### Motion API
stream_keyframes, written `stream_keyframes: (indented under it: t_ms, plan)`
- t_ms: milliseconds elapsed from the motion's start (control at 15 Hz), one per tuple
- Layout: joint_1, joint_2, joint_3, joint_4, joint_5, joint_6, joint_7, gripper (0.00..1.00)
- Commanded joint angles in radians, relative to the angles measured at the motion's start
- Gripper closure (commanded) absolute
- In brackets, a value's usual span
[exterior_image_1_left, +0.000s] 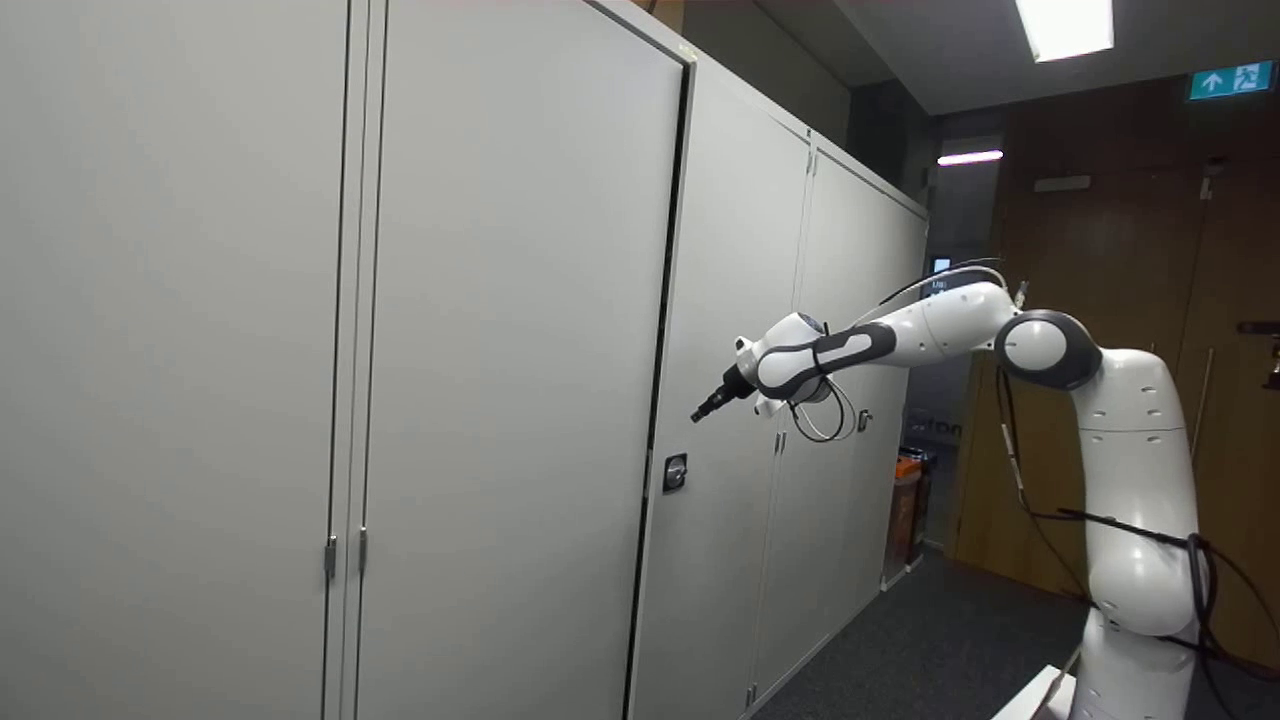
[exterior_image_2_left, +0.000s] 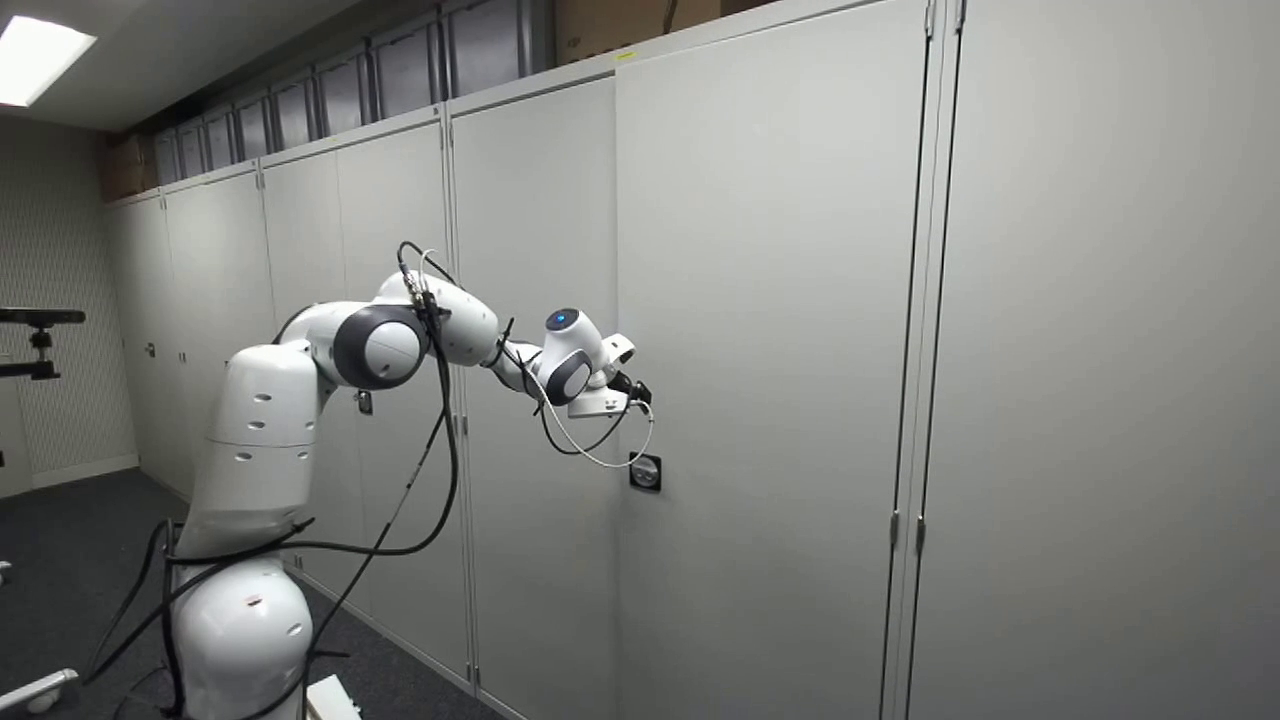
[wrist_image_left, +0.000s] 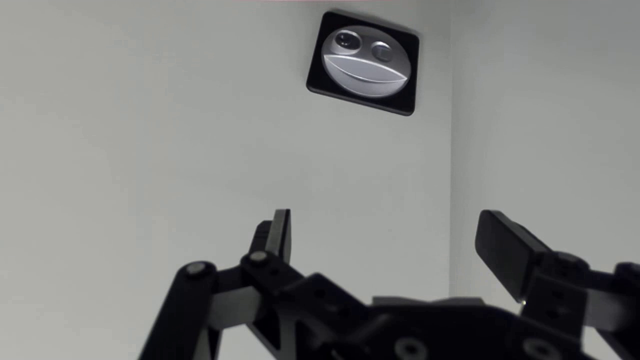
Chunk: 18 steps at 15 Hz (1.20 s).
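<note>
Only the wrist view shows us the tool (wrist_image_left: 384, 215) with its fingers (wrist_image_left: 501, 250) well apart, near a silver latch (wrist_image_left: 367, 62). In an exterior view, we see the latch below the tool on a cabinet door (exterior_image_1_left: 735, 250), and an exit sign (exterior_image_1_left: 1231, 80). In an exterior view, grey boxes (exterior_image_2_left: 487, 48) top the cabinets (exterior_image_2_left: 540, 200).

Gripper (wrist_image_left: 386, 225) cut off right, wrist view. In an exterior view, fingertips (exterior_image_1_left: 699, 413) too small to separate; arm's lower end (exterior_image_1_left: 1135, 668) cropped.
</note>
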<state>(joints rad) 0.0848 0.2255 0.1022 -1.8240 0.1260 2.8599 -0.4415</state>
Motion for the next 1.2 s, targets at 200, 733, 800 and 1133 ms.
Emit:
stream_keyframes:
  t_ms: [200, 733, 800, 1133]
  plan:
    - [-0.014, -0.218, 0.008, -0.243, 0.034, -0.033, -0.048, 0.00]
    - [-0.005, -0.440, -0.017, -0.414, 0.105, -0.218, -0.076, 0.00]
    - [0.015, -0.462, -0.044, -0.424, 0.084, -0.254, -0.056, 0.00]
    - [0.012, -0.571, -0.088, -0.454, 0.040, -0.472, -0.021, 0.00]
